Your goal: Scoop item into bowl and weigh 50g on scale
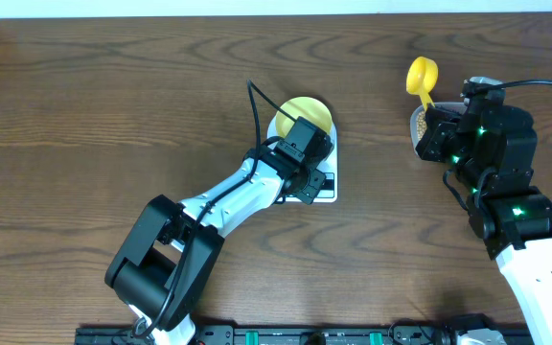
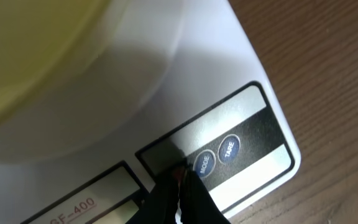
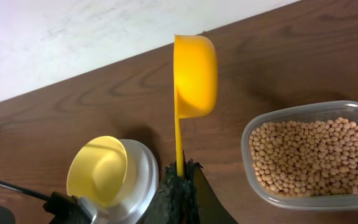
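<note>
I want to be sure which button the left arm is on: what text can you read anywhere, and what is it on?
"MODE": first round button on the scale, by the left gripper.
"TARE": second round button.
"GF-400": red print on the scale's label; beginning may be cut off.
Other views: nothing readable.

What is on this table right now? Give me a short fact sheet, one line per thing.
left fingers: shut, tips down at the scale's button panel, next to the MODE button
right fingers: shut on the scoop's handle
scoop: bright yellow, held up off the table
bowl: pale yellow, empty, standing on the scale
scale: white, flat on the table
beans: in a clear tub beside the scale
</note>
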### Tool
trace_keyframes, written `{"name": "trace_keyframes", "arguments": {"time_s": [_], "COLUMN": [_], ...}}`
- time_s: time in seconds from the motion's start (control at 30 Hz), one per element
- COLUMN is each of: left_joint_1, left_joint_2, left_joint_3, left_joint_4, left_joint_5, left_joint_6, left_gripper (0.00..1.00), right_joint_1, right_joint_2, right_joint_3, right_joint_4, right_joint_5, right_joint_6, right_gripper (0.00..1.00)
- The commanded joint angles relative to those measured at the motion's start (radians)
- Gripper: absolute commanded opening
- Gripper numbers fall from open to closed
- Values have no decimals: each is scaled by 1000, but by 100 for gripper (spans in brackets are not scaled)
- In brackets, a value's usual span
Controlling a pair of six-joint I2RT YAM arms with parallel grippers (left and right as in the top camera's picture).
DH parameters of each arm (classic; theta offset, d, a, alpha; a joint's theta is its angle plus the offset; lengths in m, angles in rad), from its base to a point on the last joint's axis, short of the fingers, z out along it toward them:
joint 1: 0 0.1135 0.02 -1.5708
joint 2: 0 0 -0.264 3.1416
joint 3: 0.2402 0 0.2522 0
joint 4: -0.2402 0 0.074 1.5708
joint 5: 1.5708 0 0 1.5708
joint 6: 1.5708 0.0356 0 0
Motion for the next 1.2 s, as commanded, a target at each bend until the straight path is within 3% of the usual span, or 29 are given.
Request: {"name": "trace_keyframes", "arguments": {"time_s": [0.0, 1.17], "left_joint_1": [-3, -3], "left_joint_2": [17, 99], "left_joint_3": [5, 4], "left_joint_4": [-9, -30], "left_joint_5": [12, -89], "left_joint_6": [-2, -21], "left_gripper": [7, 8], "right_joint_1": [-3, -3], "right_joint_2": [-4, -4], "right_joint_3": [18, 18], "right_joint_4": [3, 2], "right_joint_5": [-5, -5], "right_joint_6": [-17, -17], "right_gripper": [1, 1]}}
